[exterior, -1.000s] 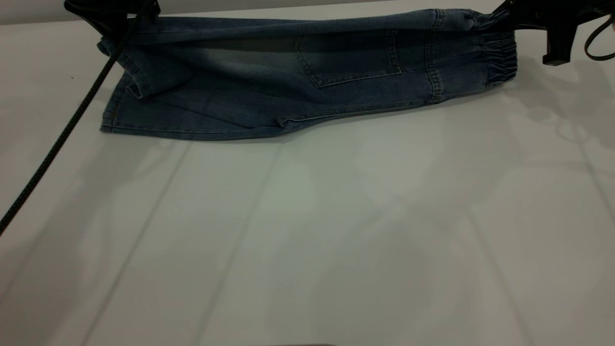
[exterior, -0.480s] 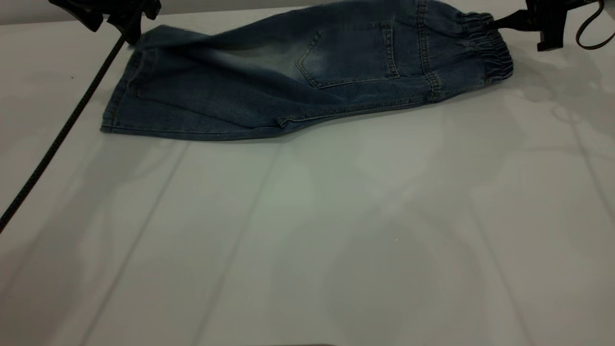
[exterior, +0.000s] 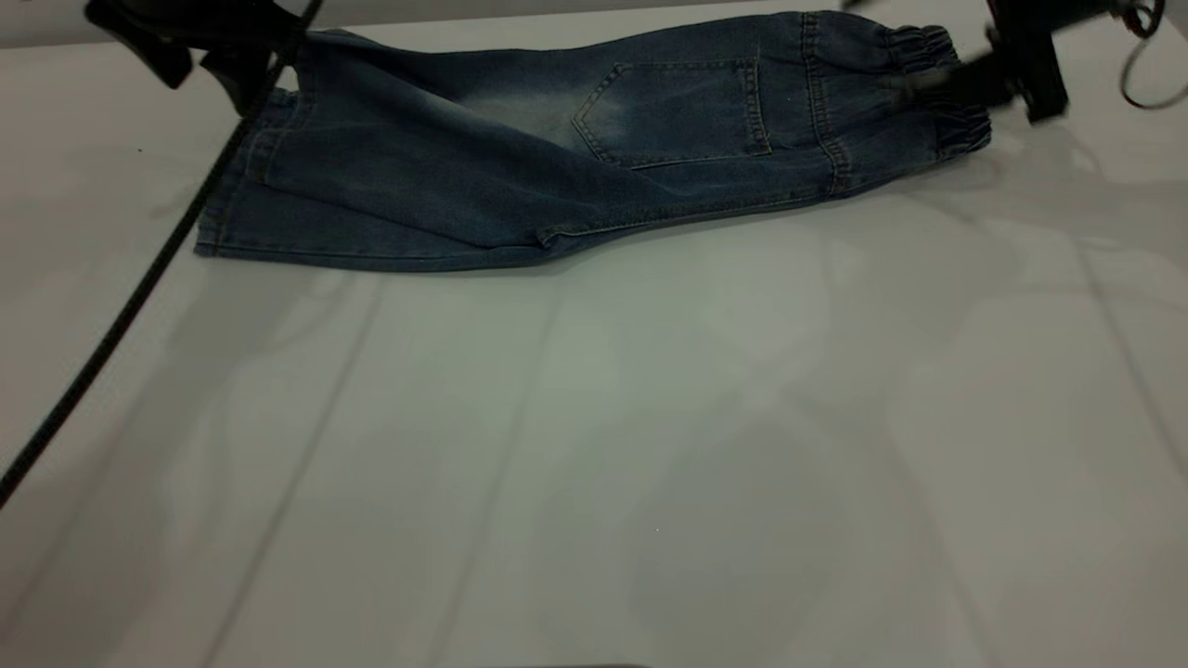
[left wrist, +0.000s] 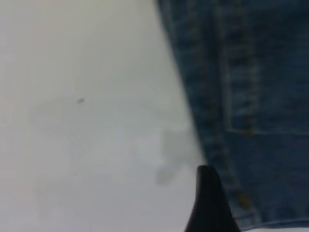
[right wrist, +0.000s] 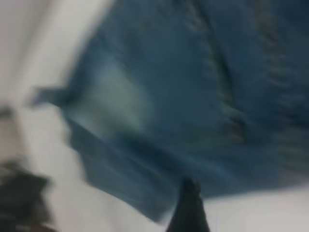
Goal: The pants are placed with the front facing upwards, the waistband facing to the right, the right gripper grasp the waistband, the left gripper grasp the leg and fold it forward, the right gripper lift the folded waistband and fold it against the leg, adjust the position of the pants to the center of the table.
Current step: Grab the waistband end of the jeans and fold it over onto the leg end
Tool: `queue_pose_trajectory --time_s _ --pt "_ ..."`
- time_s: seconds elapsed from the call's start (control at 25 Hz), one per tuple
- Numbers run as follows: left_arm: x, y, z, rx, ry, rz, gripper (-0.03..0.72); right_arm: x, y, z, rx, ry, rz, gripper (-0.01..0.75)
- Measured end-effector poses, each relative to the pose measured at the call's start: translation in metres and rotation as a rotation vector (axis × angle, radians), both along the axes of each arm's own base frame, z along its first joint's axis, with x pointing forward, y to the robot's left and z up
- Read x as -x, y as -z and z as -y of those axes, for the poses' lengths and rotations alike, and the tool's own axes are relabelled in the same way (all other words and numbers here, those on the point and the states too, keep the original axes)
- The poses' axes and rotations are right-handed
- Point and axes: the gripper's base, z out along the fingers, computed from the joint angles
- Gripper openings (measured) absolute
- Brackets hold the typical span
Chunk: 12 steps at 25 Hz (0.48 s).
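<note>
The pants [exterior: 557, 158] lie flat on the far side of the table [exterior: 594, 445], folded lengthwise with a back pocket facing up. The waistband [exterior: 965, 134] points right and the leg hems point left. My left gripper [exterior: 209, 74] hovers open just above the far corner of the leg end. In the left wrist view one finger [left wrist: 208, 203] stands beside the stitched hem [left wrist: 251, 96] and holds nothing. My right gripper [exterior: 984, 88] is open and blurred at the waistband, with one finger [right wrist: 190, 208] over the denim edge [right wrist: 193, 96].
A black cable [exterior: 121, 315] runs diagonally from the left gripper down to the left edge of the view, crossing the table left of the pants. White tabletop stretches from the pants to the near edge.
A second ago both grippers held the far edge lifted. They have let go, the pants have dropped flat, and the right gripper is moving by the waistband.
</note>
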Motion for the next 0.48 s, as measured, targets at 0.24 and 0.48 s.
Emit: queue_pose_trajectory --time_s 0.24,0.48 --pt "0.003 -0.001 0.023 0.006 0.069 0.017 0.447 0.007 0.015 0.013 0.234 -0.057 -0.063 0.505" --pt "0.005 -0.001 0.032 0.01 0.092 0.023 0.447 0.0 0.022 0.018 0.278 0.005 -0.023 0.569"
